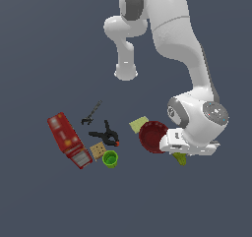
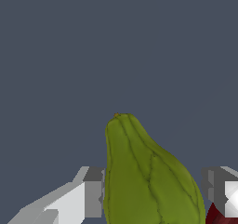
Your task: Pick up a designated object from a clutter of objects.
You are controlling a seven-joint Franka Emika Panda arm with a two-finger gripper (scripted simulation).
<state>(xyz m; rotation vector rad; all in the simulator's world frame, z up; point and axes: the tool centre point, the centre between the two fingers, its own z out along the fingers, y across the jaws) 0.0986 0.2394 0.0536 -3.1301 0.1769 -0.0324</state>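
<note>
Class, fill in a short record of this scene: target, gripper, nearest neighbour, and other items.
target: olive pear-like object, between the fingers
gripper: gripper straddles it; one finger touches it, a gap shows at the other
nearest neighbour: red bowl
other items: yellow square, green cup, cracker, black clamp, red box

Gripper (image 1: pixel 183 155) low over the olive lump (image 1: pixel 180 158), mostly hiding it, just beside the red bowl (image 1: pixel 151 136); jaws open. Green cup (image 1: pixel 110 159) stands right by the cracker
</note>
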